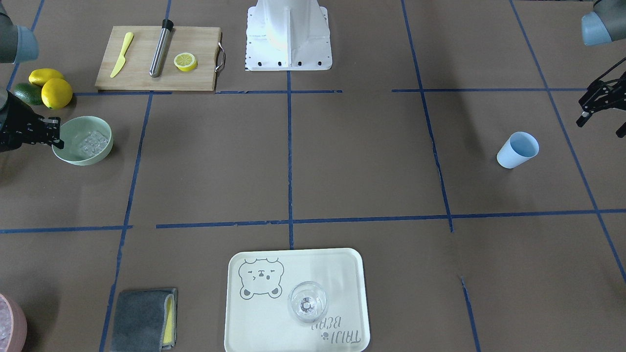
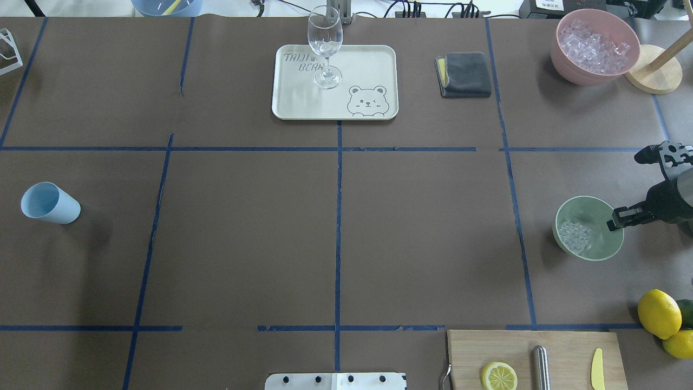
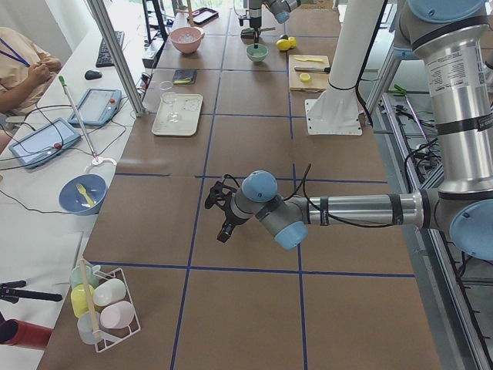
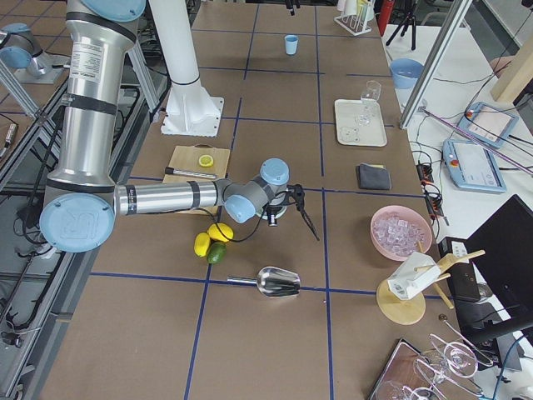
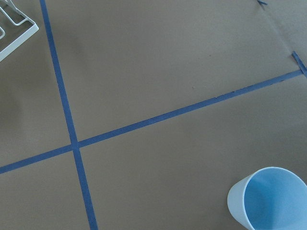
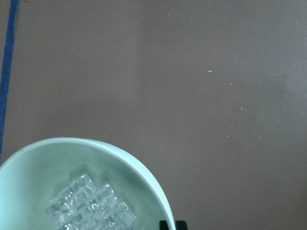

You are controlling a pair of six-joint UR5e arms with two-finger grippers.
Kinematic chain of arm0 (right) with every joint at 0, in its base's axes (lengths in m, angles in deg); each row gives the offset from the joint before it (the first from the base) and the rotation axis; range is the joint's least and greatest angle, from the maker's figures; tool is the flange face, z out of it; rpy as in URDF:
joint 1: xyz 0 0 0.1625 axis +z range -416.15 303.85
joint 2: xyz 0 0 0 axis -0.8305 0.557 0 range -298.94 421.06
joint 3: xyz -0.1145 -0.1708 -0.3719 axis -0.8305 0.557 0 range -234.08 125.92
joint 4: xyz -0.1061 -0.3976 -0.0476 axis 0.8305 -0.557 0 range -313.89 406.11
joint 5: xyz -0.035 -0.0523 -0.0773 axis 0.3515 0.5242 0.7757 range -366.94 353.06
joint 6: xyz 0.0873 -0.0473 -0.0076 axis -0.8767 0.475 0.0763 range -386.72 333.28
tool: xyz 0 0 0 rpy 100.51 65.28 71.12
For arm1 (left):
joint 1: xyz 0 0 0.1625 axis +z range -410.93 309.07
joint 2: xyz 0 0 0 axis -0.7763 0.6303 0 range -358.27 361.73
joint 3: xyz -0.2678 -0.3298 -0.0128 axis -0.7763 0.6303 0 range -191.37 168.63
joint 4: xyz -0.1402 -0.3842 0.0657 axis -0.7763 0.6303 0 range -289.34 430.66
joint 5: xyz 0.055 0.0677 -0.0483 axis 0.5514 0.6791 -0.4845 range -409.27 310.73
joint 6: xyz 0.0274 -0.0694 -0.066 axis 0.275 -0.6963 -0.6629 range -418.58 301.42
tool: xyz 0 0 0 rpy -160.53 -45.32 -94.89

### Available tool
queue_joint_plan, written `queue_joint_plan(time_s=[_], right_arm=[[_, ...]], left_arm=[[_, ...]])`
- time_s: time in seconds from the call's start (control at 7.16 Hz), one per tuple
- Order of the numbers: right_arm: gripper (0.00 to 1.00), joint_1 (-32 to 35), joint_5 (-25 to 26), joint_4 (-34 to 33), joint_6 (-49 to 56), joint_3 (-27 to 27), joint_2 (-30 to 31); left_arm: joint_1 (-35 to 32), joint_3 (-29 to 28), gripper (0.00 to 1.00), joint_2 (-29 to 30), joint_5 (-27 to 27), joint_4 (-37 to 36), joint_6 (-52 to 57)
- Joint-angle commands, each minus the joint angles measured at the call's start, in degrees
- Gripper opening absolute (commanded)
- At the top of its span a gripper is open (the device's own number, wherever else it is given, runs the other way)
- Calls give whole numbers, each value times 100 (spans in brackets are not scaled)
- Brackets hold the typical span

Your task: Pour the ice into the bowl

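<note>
The pale mint-green bowl stands on the table at my right side; it also shows in the front view and fills the lower left of the right wrist view. A cluster of small clear ice cubes lies inside it. My right gripper is at the bowl's outer rim with its tips close together, shut; I cannot tell if they touch the rim. My left gripper is open and empty, hanging above the table near the upright blue cup.
A pink container of ice stands far right. A tray bears a clear glass; a grey cloth lies beside it. A cutting board and lemons sit near the bowl. A metal scoop lies on the table.
</note>
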Motion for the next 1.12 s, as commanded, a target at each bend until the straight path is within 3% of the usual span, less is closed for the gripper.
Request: queue_joint_plan(time_s=[0.0,0.14,0.28,0.42,0.7,0.84,0.98], right_arm=[[0,-6,-60,4,16,92,-64],[39,3,-104,4,7,110,-134],[99,12,-130,13,7,110,-152],[100,38,-157,13,16,93,-152],[100,798,-874,-22,86,84,-170],[100,1229,-1121,-83,104,101,-170],[100,1503,-1124,-214,121,75,-205]], left_arm=[[-12,72,100,-39,0,-1,0],[-12,99,100,-57,0,-1,-9],[-12,99,100,-57,0,-1,-9],[-12,151,100,-66,8,-1,-26],[-12,143,100,-48,0,-10,-26],[-3,143,100,39,-18,-315,-26],[-29,247,100,423,-18,-1214,35]])
